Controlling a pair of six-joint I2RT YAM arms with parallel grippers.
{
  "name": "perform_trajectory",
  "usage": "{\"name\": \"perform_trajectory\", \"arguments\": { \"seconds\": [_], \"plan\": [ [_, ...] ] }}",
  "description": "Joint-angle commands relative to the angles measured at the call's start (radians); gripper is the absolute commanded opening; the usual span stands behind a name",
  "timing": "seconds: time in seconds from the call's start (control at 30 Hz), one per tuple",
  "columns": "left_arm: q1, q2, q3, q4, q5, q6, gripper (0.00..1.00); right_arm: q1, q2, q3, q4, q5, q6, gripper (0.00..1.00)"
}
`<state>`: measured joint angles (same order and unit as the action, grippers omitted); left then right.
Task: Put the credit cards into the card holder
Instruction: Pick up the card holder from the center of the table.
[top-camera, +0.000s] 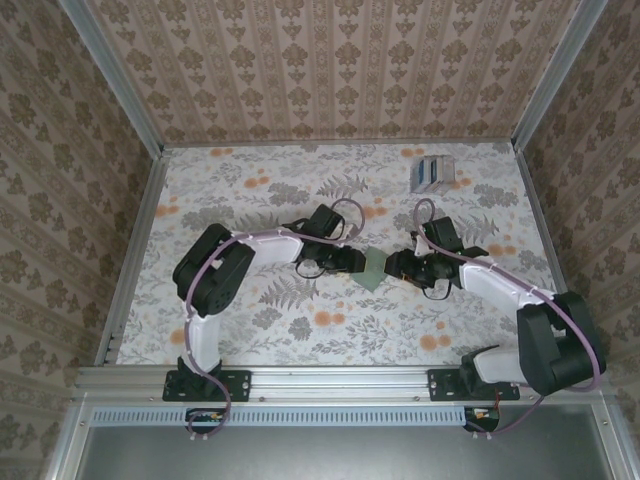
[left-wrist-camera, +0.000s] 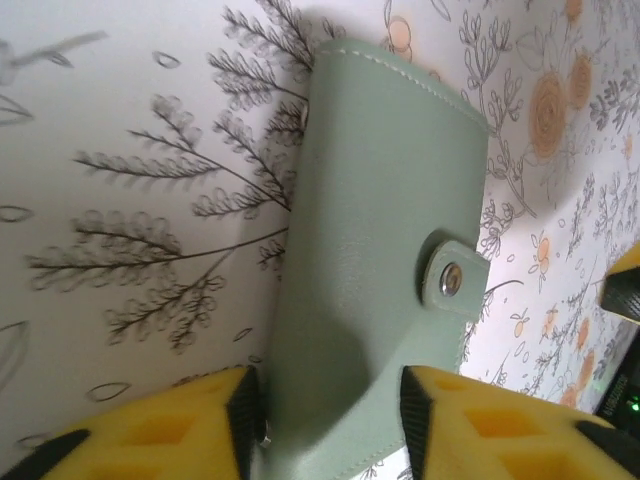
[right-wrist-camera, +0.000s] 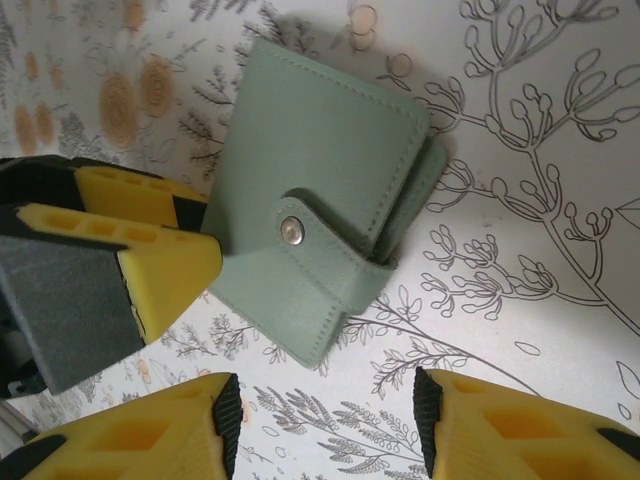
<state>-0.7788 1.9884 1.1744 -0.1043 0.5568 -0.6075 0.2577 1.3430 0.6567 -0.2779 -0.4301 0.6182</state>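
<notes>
Snapped-shut card holder (left-wrist-camera: 380, 230) lies inside my left hand (left-wrist-camera: 328, 395), long axis running straight ahead; can't tell if clamped. My right hand (right-wrist-camera: 326, 395) stands apart, holder just ahead.

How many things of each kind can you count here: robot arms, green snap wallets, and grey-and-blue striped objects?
Robot arms: 2
Green snap wallet: 1
Grey-and-blue striped object: 1
Total: 4
</notes>
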Motion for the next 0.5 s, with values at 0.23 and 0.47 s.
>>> {"name": "perform_trajectory", "arguments": {
  "seconds": [0.23,0.47],
  "plan": [
    [-0.019,0.018,-0.029,0.109,0.126,-0.064,0.00,0.007,0.064,-0.012,0.024,0.046,0.038,0.52],
    [-0.029,-0.104,-0.149,0.262,0.135,-0.169,0.00,0.103,0.080,0.061,-0.080,0.220,0.011,0.59]
  ]
}}
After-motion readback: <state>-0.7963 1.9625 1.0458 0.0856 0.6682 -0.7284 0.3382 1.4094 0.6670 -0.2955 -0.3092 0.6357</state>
